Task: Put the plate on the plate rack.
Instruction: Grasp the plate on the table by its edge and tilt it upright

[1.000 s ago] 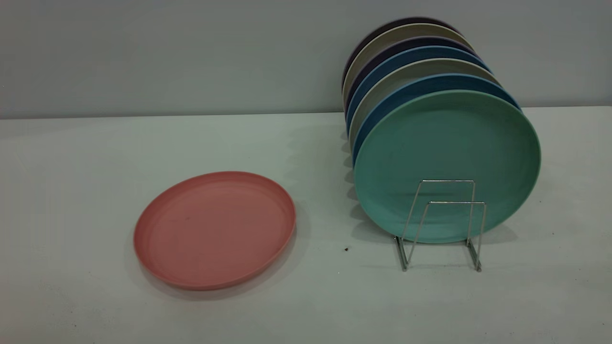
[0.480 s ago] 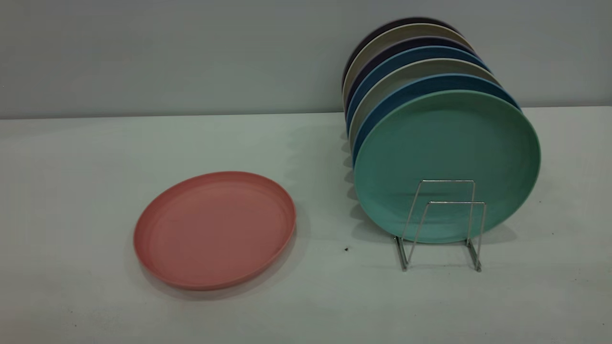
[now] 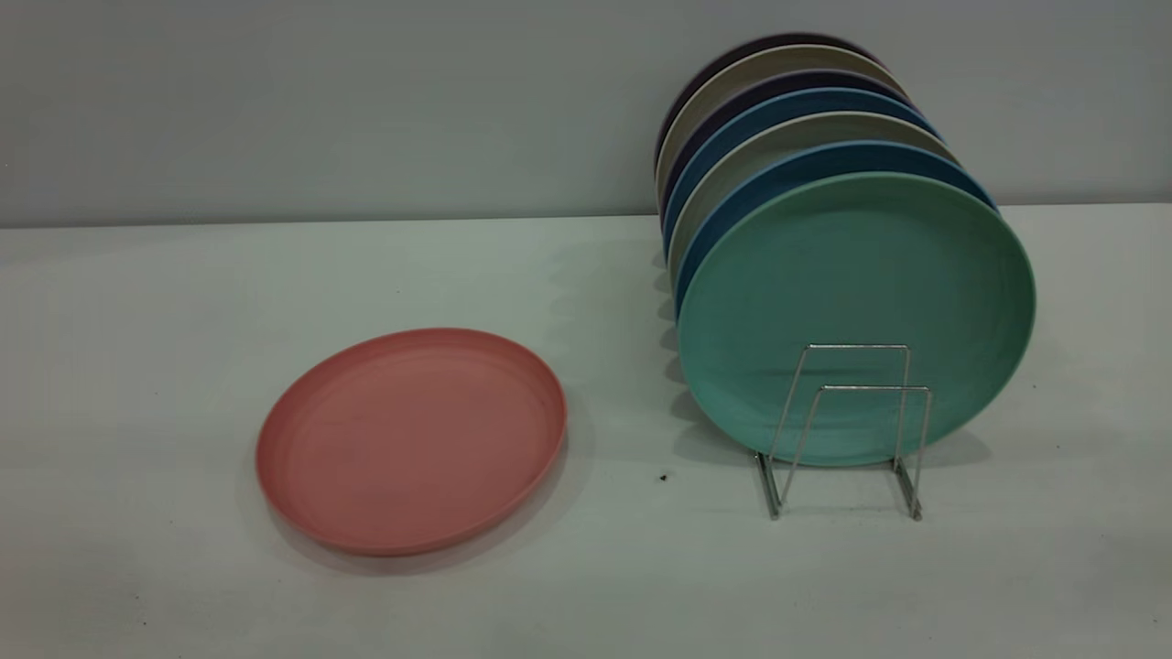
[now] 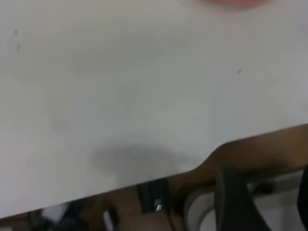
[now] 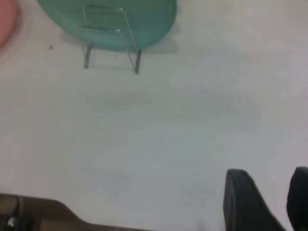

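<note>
The salmon-pink plate [image 3: 412, 441] lies flat on the white table, left of centre. A sliver of it shows in the left wrist view [image 4: 236, 2] and in the right wrist view [image 5: 6, 24]. The silver wire plate rack [image 3: 847, 430] stands to its right, and it also shows in the right wrist view [image 5: 110, 38]. Its two front loops are empty. Neither gripper shows in the exterior view. My left gripper [image 4: 269, 197] is open and empty over the table's near edge. My right gripper [image 5: 269, 197] is open and empty over bare table, well short of the rack.
A mint-green plate [image 3: 856, 316] stands upright in the rack behind the front loops, with several blue, beige and dark plates [image 3: 778, 119] behind it. A grey wall [image 3: 320, 101] backs the table. A small dark speck [image 3: 663, 477] lies between plate and rack.
</note>
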Robot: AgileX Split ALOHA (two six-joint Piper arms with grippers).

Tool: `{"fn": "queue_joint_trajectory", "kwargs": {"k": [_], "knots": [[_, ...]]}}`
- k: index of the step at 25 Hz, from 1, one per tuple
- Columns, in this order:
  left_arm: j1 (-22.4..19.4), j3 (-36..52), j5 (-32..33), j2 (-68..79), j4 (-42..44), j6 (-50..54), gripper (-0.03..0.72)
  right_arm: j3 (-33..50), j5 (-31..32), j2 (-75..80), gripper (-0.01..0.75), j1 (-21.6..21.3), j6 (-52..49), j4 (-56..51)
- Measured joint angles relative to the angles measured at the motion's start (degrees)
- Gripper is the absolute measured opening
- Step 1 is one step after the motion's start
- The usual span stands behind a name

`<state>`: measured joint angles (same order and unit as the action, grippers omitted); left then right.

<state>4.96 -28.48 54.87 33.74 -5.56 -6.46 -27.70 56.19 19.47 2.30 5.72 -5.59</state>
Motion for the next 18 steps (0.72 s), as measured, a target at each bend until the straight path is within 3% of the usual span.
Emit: {"fn": "queue_joint_trajectory", "kwargs": {"k": [6, 10, 13, 18], "knots": [[0.00, -0.34, -11.38, 16.05, 0.94, -2.68, 0.356, 0.00, -11.29, 18.47, 0.239, 0.00, 4.34, -0.56], [-0.46, -5.85, -15.94, 28.56, 2.13, -2.43, 0.356, -0.94, -17.56, 30.47, 0.239, 0.00, 7.31, -2.30], [-3.13, -12.18, -16.60, 36.57, -1.12, -3.44, 0.356, -3.76, -19.53, 38.33, 0.239, 0.00, 9.08, -4.87], [-10.02, -19.54, -17.19, 45.57, -12.83, -13.55, 0.356, -6.55, -23.61, 45.55, 0.239, 0.00, 10.78, -6.82]]}}
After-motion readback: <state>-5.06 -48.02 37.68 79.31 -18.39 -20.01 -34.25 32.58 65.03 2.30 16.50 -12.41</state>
